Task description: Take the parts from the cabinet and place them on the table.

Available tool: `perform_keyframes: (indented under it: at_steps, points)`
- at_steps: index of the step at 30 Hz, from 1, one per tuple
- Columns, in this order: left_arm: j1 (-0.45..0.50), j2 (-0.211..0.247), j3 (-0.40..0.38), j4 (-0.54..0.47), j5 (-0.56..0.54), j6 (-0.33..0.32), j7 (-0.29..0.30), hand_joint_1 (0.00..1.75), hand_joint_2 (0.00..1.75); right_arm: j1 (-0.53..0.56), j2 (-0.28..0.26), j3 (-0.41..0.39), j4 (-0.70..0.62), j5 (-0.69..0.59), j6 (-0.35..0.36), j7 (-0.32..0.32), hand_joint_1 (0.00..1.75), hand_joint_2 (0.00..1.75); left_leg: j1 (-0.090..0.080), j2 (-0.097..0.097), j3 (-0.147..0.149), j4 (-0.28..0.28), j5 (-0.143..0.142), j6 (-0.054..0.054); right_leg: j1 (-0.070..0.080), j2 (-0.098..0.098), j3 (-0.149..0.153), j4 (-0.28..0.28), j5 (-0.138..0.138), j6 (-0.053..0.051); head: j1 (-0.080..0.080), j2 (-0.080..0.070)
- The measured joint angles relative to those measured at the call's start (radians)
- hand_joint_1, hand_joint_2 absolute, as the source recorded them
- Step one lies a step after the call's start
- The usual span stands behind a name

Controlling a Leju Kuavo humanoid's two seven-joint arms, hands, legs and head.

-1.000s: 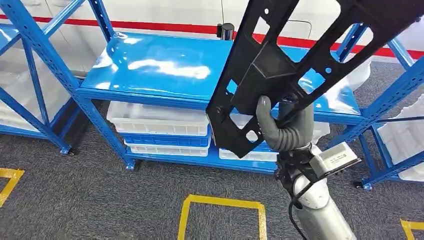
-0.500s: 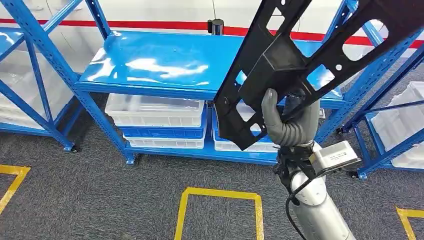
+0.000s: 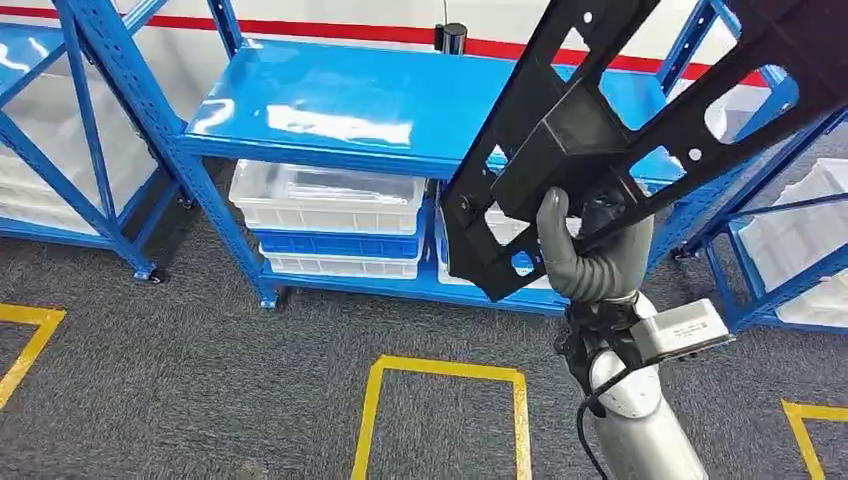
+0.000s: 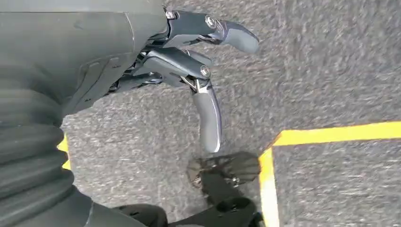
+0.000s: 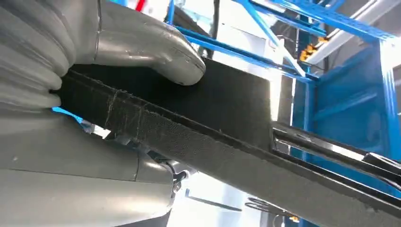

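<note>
The right robot hand (image 3: pixel 590 262) grips the flat black perforated plastic bracket part (image 3: pixel 600 130), raised clear of the blue metal shelving (image 3: pixel 330 110) (presumably for carrying); the left robot hand (image 4: pixel 189 61) hangs slack-fingered, holding nothing.

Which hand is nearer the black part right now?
Right. The right hand grips the black part, thumb pressed on its face, holding it up in front of the blue rack. The left hand hangs over the grey carpet, fingers apart, holding nothing.
</note>
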Motion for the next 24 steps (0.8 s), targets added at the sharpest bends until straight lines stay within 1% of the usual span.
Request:
perform_keyframes:
  at_steps: [1,2,3,4,5,6,7,8,9,10,11,12,13,14,15,16,17,18,19,20,21,22,23,24]
  points:
    - [0.0,-0.001,0.0,0.0,0.0,0.0,0.0,0.0,1.75,0.005,-0.003,-0.002,-0.005,0.004,0.0,-0.004,1.75,1.75,0.0,0.0,-0.01,0.0,0.009,-0.003,0.0,0.0,0.062,-0.09,0.023,0.005,0.0,0.0]
    - [0.0,-0.001,0.0,0.0,0.0,0.0,-0.001,0.0,1.75,0.009,-0.005,-0.004,-0.011,0.005,0.0,-0.007,1.75,1.75,0.0,-0.001,-0.015,0.001,0.017,-0.008,0.002,-0.001,0.129,-0.182,0.027,0.001,0.0,0.0]
    - [0.001,-0.001,0.0,0.0,0.001,0.0,-0.003,0.0,1.75,0.011,-0.006,-0.006,-0.017,0.009,0.0,-0.009,1.75,1.75,-0.004,-0.002,-0.021,0.002,0.023,-0.015,0.008,-0.001,0.167,-0.23,0.013,-0.009,0.0,0.0]
    - [0.003,-0.002,0.0,0.0,0.002,0.0,-0.004,0.0,1.75,0.02,-0.007,-0.008,-0.022,0.025,-0.002,-0.014,1.75,1.75,-0.003,0.001,-0.016,-0.002,0.031,-0.022,0.011,0.001,0.153,-0.22,0.029,-0.012,-0.006,0.0]
    - [0.003,-0.002,0.0,0.0,0.002,0.0,-0.005,0.0,1.75,0.025,-0.01,-0.011,-0.024,0.037,-0.005,-0.017,1.75,1.75,-0.001,0.001,-0.015,-0.003,0.037,-0.029,0.014,0.002,0.144,-0.223,0.026,-0.016,0.0,0.0]
    - [0.003,-0.003,0.0,0.0,0.002,0.0,-0.005,0.0,1.75,0.032,-0.013,-0.013,-0.027,0.043,-0.005,-0.019,1.75,1.75,0.002,0.001,-0.014,-0.01,0.045,-0.037,0.017,0.002,0.14,-0.222,0.03,-0.024,-0.002,0.0]
    - [0.004,-0.003,0.0,0.0,0.005,0.0,-0.006,0.0,1.75,0.037,-0.016,-0.016,-0.029,0.047,-0.005,-0.019,1.75,1.75,0.0,0.0,-0.014,-0.017,0.053,-0.047,0.015,0.001,0.138,-0.231,0.04,-0.034,0.0,0.0]
    - [0.007,-0.002,0.0,0.0,0.005,0.0,-0.008,0.0,1.75,0.042,-0.017,-0.017,-0.031,0.05,-0.005,-0.02,1.75,1.75,0.006,0.0,-0.024,-0.007,0.038,-0.049,-0.003,-0.001,0.141,-0.238,0.056,-0.043,-0.002,0.0]
    - [0.009,-0.002,0.0,0.0,0.006,0.0,-0.009,0.0,1.75,0.046,-0.018,-0.018,-0.032,0.052,-0.005,-0.02,1.75,1.75,0.005,0.001,-0.035,0.028,-0.016,-0.049,0.0,0.0,0.134,-0.239,0.066,-0.054,-0.005,0.0]
    - [0.01,-0.002,0.0,0.0,0.006,0.0,-0.01,0.0,1.75,0.056,-0.019,-0.022,-0.035,0.052,-0.005,-0.021,1.75,1.75,0.007,0.0,-0.052,0.089,-0.075,-0.051,0.001,0.0,0.126,-0.238,0.074,-0.063,-0.009,0.0]
    - [0.011,-0.002,0.0,0.0,0.006,-0.001,-0.011,0.0,1.75,0.067,-0.02,-0.025,-0.037,0.053,-0.006,-0.021,1.75,1.75,0.007,0.0,-0.071,0.164,-0.124,-0.054,0.003,-0.001,0.118,-0.238,0.081,-0.064,-0.009,0.0]
    - [0.013,-0.002,0.0,0.0,0.006,-0.002,-0.011,0.0,1.75,0.076,-0.021,-0.027,-0.037,0.054,-0.008,-0.022,1.75,1.75,0.007,0.0,-0.087,0.238,-0.156,-0.058,0.004,-0.002,0.108,-0.237,0.088,-0.063,-0.009,0.0]
    - [0.015,-0.002,0.0,0.0,0.006,-0.003,-0.011,0.0,1.75,0.084,-0.022,-0.029,-0.037,0.055,-0.008,-0.022,1.75,1.75,0.008,0.0,-0.089,0.277,-0.161,-0.061,0.006,-0.002,0.1,-0.236,0.093,-0.062,-0.009,0.0]
    - [0.016,-0.002,0.0,0.0,0.006,-0.004,-0.011,0.0,1.75,0.092,-0.024,-0.032,-0.037,0.056,-0.01,-0.024,1.75,1.75,0.01,0.001,-0.065,0.267,-0.147,-0.063,0.005,-0.002,0.092,-0.235,0.099,-0.059,-0.009,0.0]
    - [0.016,-0.002,0.0,0.0,0.005,-0.005,-0.011,0.0,1.75,0.098,-0.025,-0.032,-0.039,0.058,-0.01,-0.025,1.75,1.75,0.011,0.001,-0.022,0.215,-0.125,-0.064,0.005,-0.001,0.087,-0.233,0.103,-0.054,-0.01,0.0]
    - [0.016,-0.002,0.0,0.0,0.003,-0.005,-0.011,0.0,1.75,0.103,-0.026,-0.032,-0.042,0.06,-0.01,-0.029,1.75,1.75,0.014,0.001,0.042,0.127,-0.098,-0.063,0.003,-0.001,0.081,-0.229,0.105,-0.05,-0.009,0.0]
    - [0.015,-0.002,0.0,0.0,0.003,-0.005,-0.011,0.0,1.75,0.107,-0.026,-0.034,-0.045,0.067,-0.009,-0.034,1.75,1.75,0.017,0.001,0.107,0.039,-0.083,-0.064,0.002,-0.001,0.076,-0.221,0.106,-0.047,-0.01,0.0]
    - [0.014,-0.005,0.0,0.001,0.002,-0.006,-0.011,0.0,1.75,0.111,-0.027,-0.036,-0.05,0.072,-0.006,-0.039,1.75,1.75,0.013,-0.002,0.126,0.007,-0.107,-0.061,0.006,-0.001,0.065,-0.217,0.108,-0.043,-0.01,0.0]
    - [0.016,-0.005,0.0,0.001,0.002,-0.006,-0.011,0.0,1.75,0.113,-0.03,-0.039,-0.053,0.076,-0.005,-0.042,1.75,1.75,0.007,-0.008,0.116,0.014,-0.085,-0.049,0.009,-0.002,0.065,-0.216,0.113,-0.037,-0.005,0.0]
    - [0.017,-0.006,0.0,0.002,0.001,-0.006,-0.01,0.0,1.75,0.118,-0.032,-0.04,-0.055,0.084,-0.004,-0.047,1.75,1.75,0.005,-0.007,0.111,0.004,-0.089,-0.046,0.008,-0.001,0.064,-0.212,0.117,-0.031,-0.006,0.0]
    - [0.017,-0.005,0.0,0.002,0.0,-0.006,-0.01,0.0,1.75,0.125,-0.034,-0.042,-0.06,0.088,-0.004,-0.05,1.75,1.75,-0.001,-0.007,0.106,0.007,-0.086,-0.041,0.005,-0.001,0.059,-0.218,0.124,-0.021,-0.006,0.0]
    - [0.017,-0.006,0.0,0.002,0.0,-0.006,-0.009,0.0,1.75,0.132,-0.036,-0.044,-0.065,0.093,-0.003,-0.052,1.75,1.75,0.0,-0.007,0.1,0.001,-0.077,-0.028,0.005,0.0,0.055,-0.218,0.129,-0.013,-0.006,0.0]
    - [0.017,-0.007,0.0,0.003,0.0,-0.008,-0.009,0.0,1.75,0.137,-0.041,-0.048,-0.068,0.094,-0.003,-0.054,1.75,1.75,0.005,-0.003,0.095,-0.003,-0.067,-0.014,0.001,0.0,0.044,-0.207,0.12,-0.01,-0.006,0.0]
    - [0.016,-0.008,0.0,0.003,0.0,-0.012,-0.008,0.0,1.75,0.141,-0.045,-0.051,-0.071,0.095,-0.003,-0.056,1.75,1.75,0.003,-0.003,0.085,-0.004,-0.059,-0.004,0.003,0.0,0.023,-0.177,0.088,-0.016,-0.003,0.0]
